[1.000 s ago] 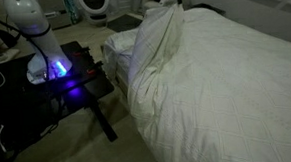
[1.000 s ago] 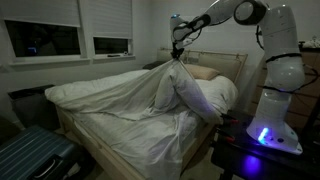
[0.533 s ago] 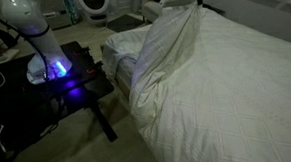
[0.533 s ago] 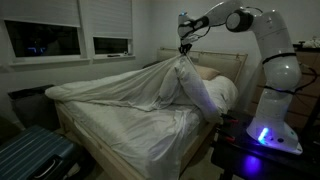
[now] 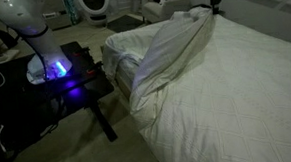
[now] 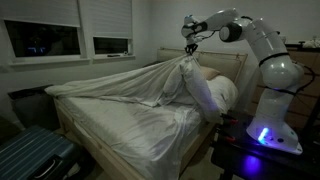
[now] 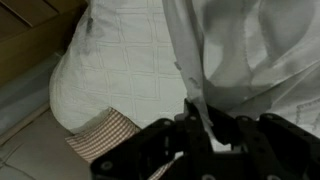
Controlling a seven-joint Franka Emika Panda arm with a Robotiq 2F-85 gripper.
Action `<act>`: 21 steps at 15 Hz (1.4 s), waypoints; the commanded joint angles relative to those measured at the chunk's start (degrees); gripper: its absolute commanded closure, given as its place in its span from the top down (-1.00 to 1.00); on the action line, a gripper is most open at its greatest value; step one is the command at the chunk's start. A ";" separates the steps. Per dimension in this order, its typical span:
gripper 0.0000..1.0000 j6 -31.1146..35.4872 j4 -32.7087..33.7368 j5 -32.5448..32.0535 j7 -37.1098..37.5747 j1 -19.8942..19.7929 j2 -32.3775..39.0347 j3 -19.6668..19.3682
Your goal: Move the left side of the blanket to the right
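Observation:
The blanket [image 6: 130, 85] is a big white puffy cover, pulled up into a taut ridge across the bed. It also shows in an exterior view [image 5: 169, 50] as a raised fold running toward the far side. My gripper [image 6: 189, 52] is shut on a pinched edge of the blanket and holds it above the bed near the headboard. In the wrist view the dark jaws [image 7: 205, 130] clamp a strip of white blanket fabric [image 7: 250, 50]. A checkered pillow [image 7: 110, 70] lies below.
The flat white sheet [image 5: 237, 106] covers the mattress. The robot base with blue light [image 5: 55, 68] stands on a dark table beside the bed. A dark suitcase [image 6: 30, 155] is at the bed's foot. Windows [image 6: 45, 40] are behind.
My gripper has carried the held blanket edge further across the bed toward the headboard side. The raised fold has stayed taut.

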 commanded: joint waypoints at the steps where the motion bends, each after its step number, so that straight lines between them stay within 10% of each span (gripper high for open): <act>1: -0.34 -9.07 13.21 1.59 -7.63 -5.21 4.68 -0.38; 10: 0.99 -18.79 17.16 0.65 -28.20 3.55 0.00 6.70; 21: 1.00 -8.21 -9.13 -3.71 -42.79 14.28 -2.81 12.65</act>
